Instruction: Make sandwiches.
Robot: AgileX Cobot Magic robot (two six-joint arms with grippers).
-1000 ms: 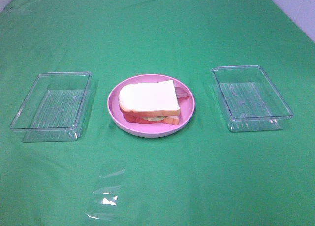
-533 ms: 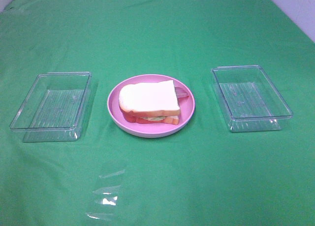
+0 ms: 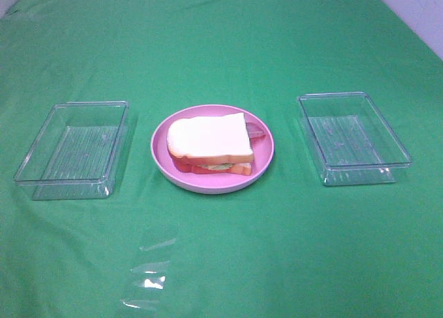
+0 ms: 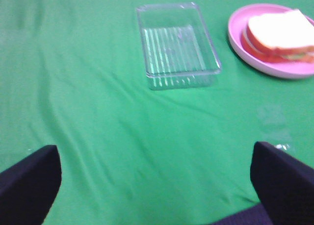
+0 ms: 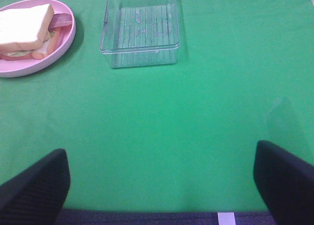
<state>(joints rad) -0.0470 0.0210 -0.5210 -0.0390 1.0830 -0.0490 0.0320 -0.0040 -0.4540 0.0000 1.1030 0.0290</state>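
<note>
Exterior high view: sandwich [image 3: 211,144] lies assembled on pink plate [image 3: 160,154], midway between two clear trays [image 3: 75,149] on the green surface. Neither arm shows here. Left pincer [image 4: 156,186] and right pincer [image 5: 162,183] both gape wide, empty, hanging well back. Sandwich lies ahead and inward of each; neither looks clearly nearer.
</note>
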